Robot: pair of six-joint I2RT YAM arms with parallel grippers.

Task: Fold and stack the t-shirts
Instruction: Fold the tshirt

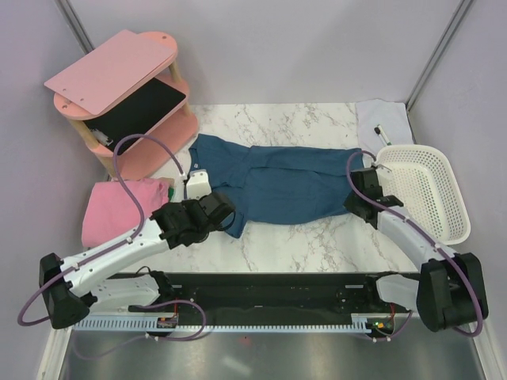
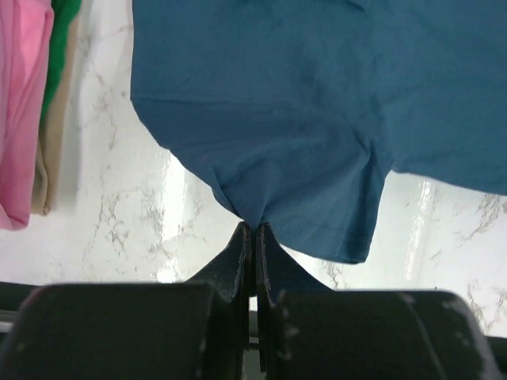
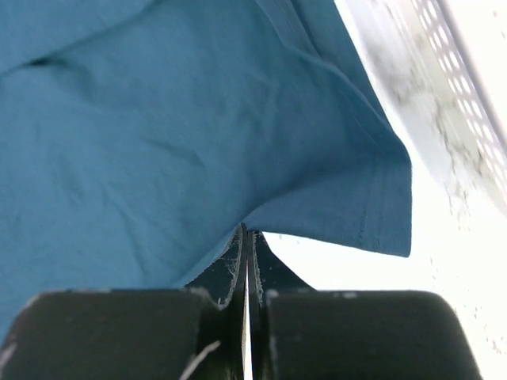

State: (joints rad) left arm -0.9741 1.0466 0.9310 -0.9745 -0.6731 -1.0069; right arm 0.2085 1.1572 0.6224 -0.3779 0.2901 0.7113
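Since both hands are pinched shut on the near edge of the dark teal-blue t-shirt [image 1: 285,178], the step in hand looks to be a lengthwise fold, and doing it well means moving the two as a pair. The left hand [image 2: 253,231] has its jaws together on a small peak of cloth at the shirt's near-left edge, beside a hemmed flap. The right hand [image 3: 245,235] is clamped on the near-right edge, just under a stitched hem corner. I would lift both evenly, only high enough for the edge to clear the tabletop [image 1: 317,237], and hold the cloth lightly taut between them so the middle does not sag. Then I would carry it over toward the far edge and lay it flat before letting go. The left grip seems to hold little cloth, so a jerk could pull it out. The shirt lies spread sideways across the middle of the marble tabletop, rumpled, with creases along it and its right end near the white basket [image 1: 420,150]. The pink t-shirt [image 1: 119,210] lies folded at the left edge, apart from the teal one, with a green cloth [image 2: 65,24] just beside it, near the pink shelf [image 1: 119,79].
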